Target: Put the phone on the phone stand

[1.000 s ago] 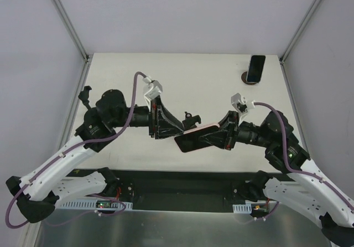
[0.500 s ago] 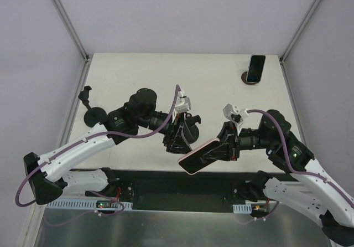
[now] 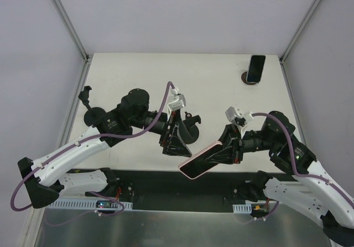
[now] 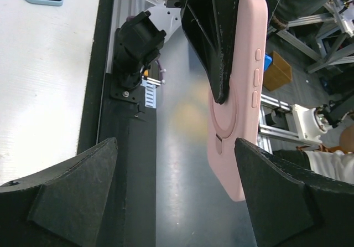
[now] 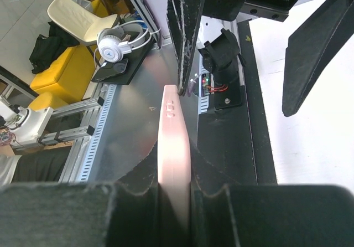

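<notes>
Plainly, the right claw (image 3: 220,150) is pinching the phone (image 3: 200,160) flat across its face and back near one end, most of the length jutting out toward the left arm over the dark strip at the near edge of the table (image 3: 221,86). The left claw (image 3: 177,143) stands spread wide just beside it, holding nothing. The phone looks a stiff, fairly light slab; its pink case should give the pads some bite, though the glass face would not forgive a drop (an end grip also leaves it free to pivot), so a hold nearer the middle seems safer. A second ago both claws met on the phone farther in over the table; since then the left has let go and widened, and the phone has dropped nearer. The stand (image 3: 93,114), I judge, sits well apart at left.
</notes>
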Action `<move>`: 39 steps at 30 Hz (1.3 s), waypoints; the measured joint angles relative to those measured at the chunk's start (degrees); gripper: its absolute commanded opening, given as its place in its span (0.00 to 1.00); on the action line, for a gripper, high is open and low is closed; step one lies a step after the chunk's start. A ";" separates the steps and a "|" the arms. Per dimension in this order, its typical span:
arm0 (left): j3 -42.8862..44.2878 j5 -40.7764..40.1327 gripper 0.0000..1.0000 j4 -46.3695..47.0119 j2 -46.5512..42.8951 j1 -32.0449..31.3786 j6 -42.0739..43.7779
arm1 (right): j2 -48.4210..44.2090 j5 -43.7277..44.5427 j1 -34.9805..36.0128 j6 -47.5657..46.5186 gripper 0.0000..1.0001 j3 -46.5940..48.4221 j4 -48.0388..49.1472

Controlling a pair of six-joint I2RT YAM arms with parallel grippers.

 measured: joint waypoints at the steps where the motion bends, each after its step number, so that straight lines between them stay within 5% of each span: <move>1: 0.00 0.09 0.88 0.09 0.00 0.00 -0.55 | 0.00 -0.02 0.15 0.00 0.01 0.00 0.00; 8: 0.61 3.72 0.91 2.56 -0.02 -1.60 -4.94 | 1.62 2.82 1.27 -1.25 0.01 0.00 -2.43; 12: 0.98 3.96 0.82 3.56 0.00 -2.84 -5.75 | 3.08 5.51 2.27 -1.92 0.01 0.07 -5.14; 26: 3.08 -2.14 0.39 -5.49 6.54 -8.13 1.18 | 2.54 11.61 2.69 -2.01 0.01 0.28 -4.11; 29: 3.76 -3.69 0.01 -6.86 6.54 -8.17 2.78 | 1.46 12.61 2.75 -1.03 0.01 0.26 -3.41; 30: 4.07 -4.22 0.00 -7.32 6.54 -8.13 3.41 | 1.11 12.94 2.89 -0.76 0.02 0.24 -2.99; 31: 4.61 -4.57 0.00 -7.39 6.47 -8.15 5.49 | 0.55 13.97 2.89 1.01 0.08 0.00 -2.64; 32: 5.18 -5.57 0.00 -7.72 6.25 -8.33 6.56 | 0.42 13.51 2.84 1.60 0.38 -0.24 -1.88; 35: 5.90 -7.82 0.00 -10.05 5.14 -8.66 6.95 | 0.13 14.29 3.08 2.69 0.88 -0.98 1.01; 37: 5.92 -11.52 0.00 -11.85 3.58 -8.72 6.54 | -0.13 16.46 2.73 3.10 1.00 -1.33 2.97; 39: 5.92 -17.27 0.00 -13.18 1.33 -8.72 6.05 | -1.53 19.21 2.78 3.93 0.96 -2.89 5.38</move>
